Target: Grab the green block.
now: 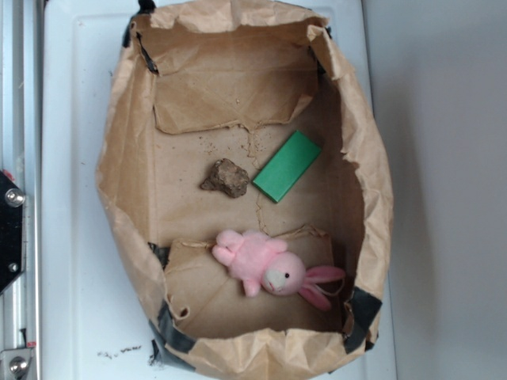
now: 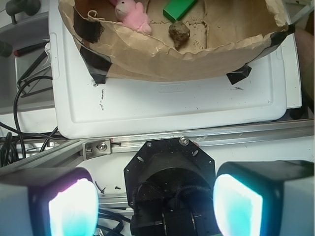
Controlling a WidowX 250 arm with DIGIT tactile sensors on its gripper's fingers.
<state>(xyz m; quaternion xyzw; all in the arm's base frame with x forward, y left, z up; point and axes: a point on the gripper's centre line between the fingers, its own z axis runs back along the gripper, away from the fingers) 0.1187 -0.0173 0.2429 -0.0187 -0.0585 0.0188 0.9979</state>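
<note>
The green block [image 1: 287, 165] lies flat on the floor of a brown paper bag [image 1: 127, 142], tilted diagonally, right of a lumpy brown rock [image 1: 226, 177]. In the wrist view only one end of the green block [image 2: 178, 8] shows at the top edge, behind the rock [image 2: 179, 32]. My gripper [image 2: 155, 204] is open, its two glowing pads far apart with nothing between them. It hangs well outside the bag, above the robot's black base and the aluminium rail. The gripper does not show in the exterior view.
A pink plush bunny [image 1: 269, 270] lies near the bag's front wall. The bag stands on a white tray [image 2: 167, 105] and is taped at its corners with black tape [image 1: 363, 313]. Black cables [image 2: 24, 103] lie left of the tray.
</note>
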